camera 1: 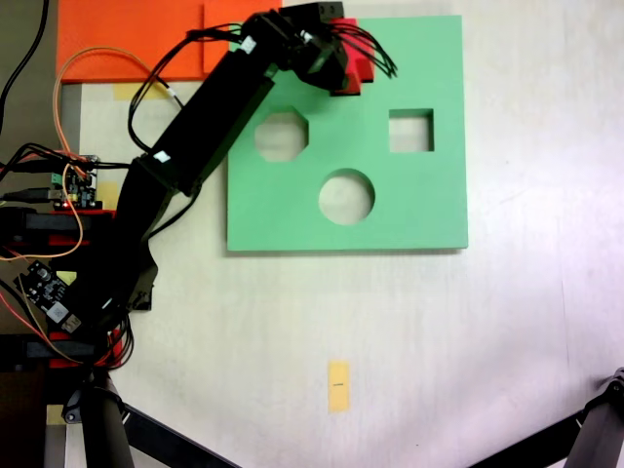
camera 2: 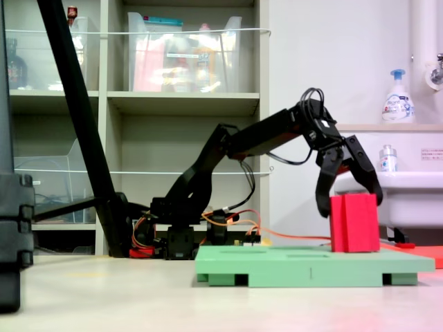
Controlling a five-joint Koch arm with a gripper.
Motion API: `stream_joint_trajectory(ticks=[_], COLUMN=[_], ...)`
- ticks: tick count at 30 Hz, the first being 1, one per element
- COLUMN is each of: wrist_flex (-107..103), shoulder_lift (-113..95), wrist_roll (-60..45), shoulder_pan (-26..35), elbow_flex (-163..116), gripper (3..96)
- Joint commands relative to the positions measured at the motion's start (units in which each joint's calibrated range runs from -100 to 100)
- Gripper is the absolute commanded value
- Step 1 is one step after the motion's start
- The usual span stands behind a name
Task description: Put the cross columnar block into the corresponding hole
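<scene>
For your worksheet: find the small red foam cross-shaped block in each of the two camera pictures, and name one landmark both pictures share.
First exterior view: the small red foam cross-shaped block sits near the top centre, partly hidden under the gripper.
Second exterior view: it stands upright at the right, on top of the board, between the gripper's fingers.
Shared landmark: the square green foam board.

Light falls even and bright from above me. In the first exterior view my arm [camera 1: 195,136] casts only a soft shadow on the board [camera 1: 409,210]. The second exterior view is hazier, its near floor [camera 2: 208,308] blurred and pale.
</scene>
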Motion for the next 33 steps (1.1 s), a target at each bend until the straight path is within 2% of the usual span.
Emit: stream_joint_trajectory(ticks=[1, 9, 33], wrist_flex=[0.4, -1.1, -2.3], shoulder_lift=[-8.3, -12.2, -6.7], wrist_roll=[0.1, 0.1, -0.5], shoulder_pan=[1.0, 1.0, -0.5], elbow_flex=[3.0, 3.0, 2.9], gripper=[43.6, 43.4, 43.0])
